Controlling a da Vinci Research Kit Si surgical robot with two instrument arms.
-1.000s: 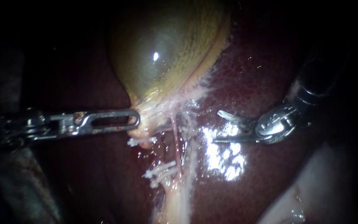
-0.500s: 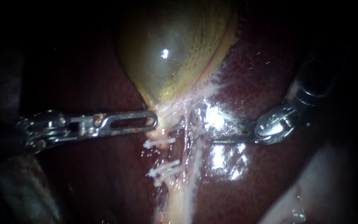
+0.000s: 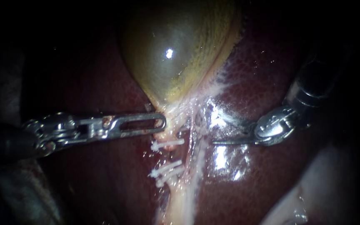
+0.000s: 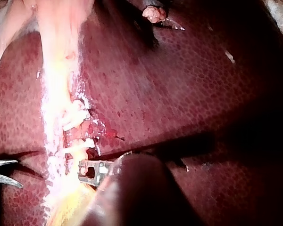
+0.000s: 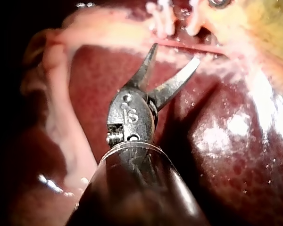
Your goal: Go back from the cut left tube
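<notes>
We see the gallbladder, green-yellow and glossy, which narrows downward to a point. Around it lies the dark red liver, wet and with bright reflections. From the narrow end of the gallbladder a pale strand of tissue runs down over the liver. One white clip lies across this strand, and a pair of white clips lies a little lower. In the lower right corner we see a pale fold of tissue.
</notes>
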